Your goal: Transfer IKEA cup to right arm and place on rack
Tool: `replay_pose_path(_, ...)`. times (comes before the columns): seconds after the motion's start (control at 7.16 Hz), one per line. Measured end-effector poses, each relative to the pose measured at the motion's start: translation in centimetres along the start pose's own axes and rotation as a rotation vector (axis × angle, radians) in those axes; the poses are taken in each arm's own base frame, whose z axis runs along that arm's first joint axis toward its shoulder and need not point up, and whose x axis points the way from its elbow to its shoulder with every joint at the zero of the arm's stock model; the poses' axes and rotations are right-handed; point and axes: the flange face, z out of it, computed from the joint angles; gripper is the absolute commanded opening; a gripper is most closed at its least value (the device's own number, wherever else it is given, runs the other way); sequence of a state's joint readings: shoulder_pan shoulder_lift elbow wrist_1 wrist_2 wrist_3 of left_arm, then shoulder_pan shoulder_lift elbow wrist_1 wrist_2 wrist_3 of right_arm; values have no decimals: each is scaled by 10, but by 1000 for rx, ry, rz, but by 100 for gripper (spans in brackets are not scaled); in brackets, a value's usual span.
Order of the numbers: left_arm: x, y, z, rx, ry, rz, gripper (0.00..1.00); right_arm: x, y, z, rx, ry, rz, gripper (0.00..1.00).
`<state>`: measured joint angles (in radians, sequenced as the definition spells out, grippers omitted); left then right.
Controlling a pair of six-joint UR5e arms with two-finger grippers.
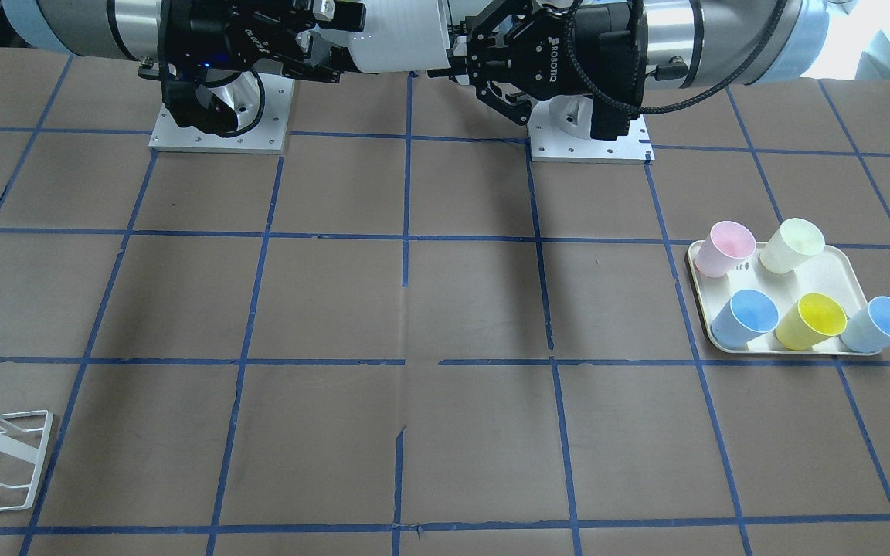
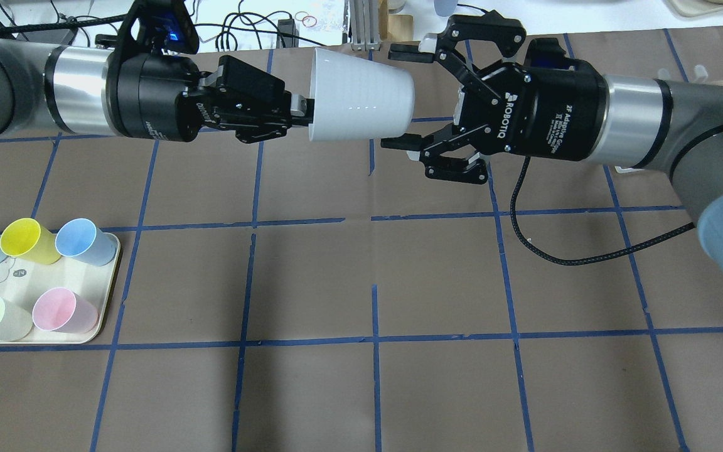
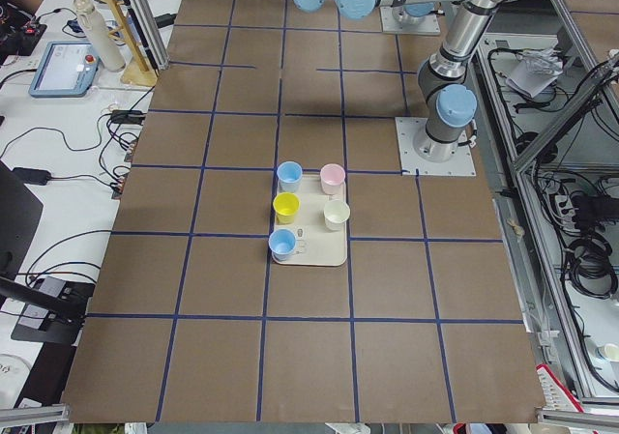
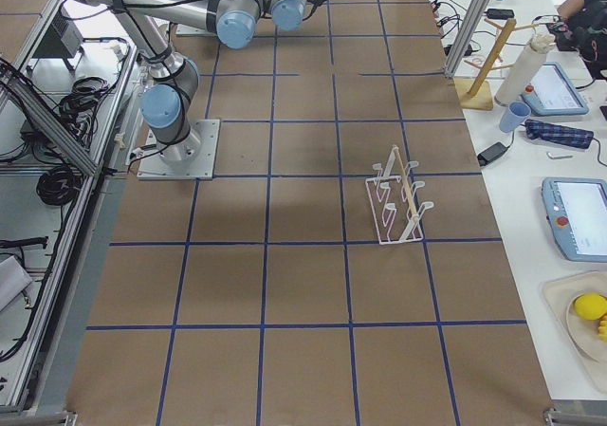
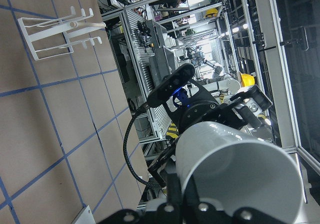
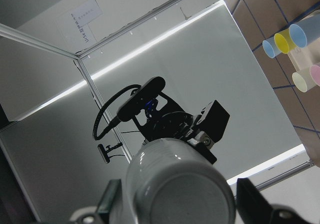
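Cup [image 2: 361, 94] hangs mid-air over the table [image 2: 311, 282], rim pinched by left gripper [image 2: 299, 116]. Right gripper [image 2: 399, 97] has jaws wide around its base, not gripping yet. Risk: left releases before right clamps, or the tapered wall slips out, and the cup drops.

glossy plastic cup [image 2: 361, 94], matt brown tabletop [image 2: 311, 276]

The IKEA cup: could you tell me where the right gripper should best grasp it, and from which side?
Probably the narrow base end, approached head-on along its axis: the IKEA cup lies level, the left gripper pinches its rim, base facing the open right gripper.
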<state>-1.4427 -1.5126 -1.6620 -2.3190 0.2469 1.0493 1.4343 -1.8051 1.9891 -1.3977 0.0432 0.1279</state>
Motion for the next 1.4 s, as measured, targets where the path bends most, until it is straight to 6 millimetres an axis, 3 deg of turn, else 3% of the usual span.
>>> replay_pose_path(0.28, 0, -1, 0, 1, -2, 8, 4, 0, 0, 0, 0, 2, 11, 52)
replay_pose_path(0.42, 0, -1, -1, 1, -3, 9, 57, 0, 0, 0, 0, 2, 15, 42)
replay_pose_path(0.56, 0, -1, -1, 1, -3, 9, 72, -1, 0, 0, 0, 0, 17, 36)
replay_pose_path(0.7, 1, -1, -1, 2, -3, 9, 100, -1, 0, 0, 1, -2, 17, 30)
replay_pose_path(0.98, 2, -2, -1, 3, -3, 11, 100, -2, -2, -2, 4, -7, 18, 23)
replay_pose_path(1.4, 5, -6, -14, 4, -30, -47, 100, -11, -11, -16, 36, -19, 13, 21)
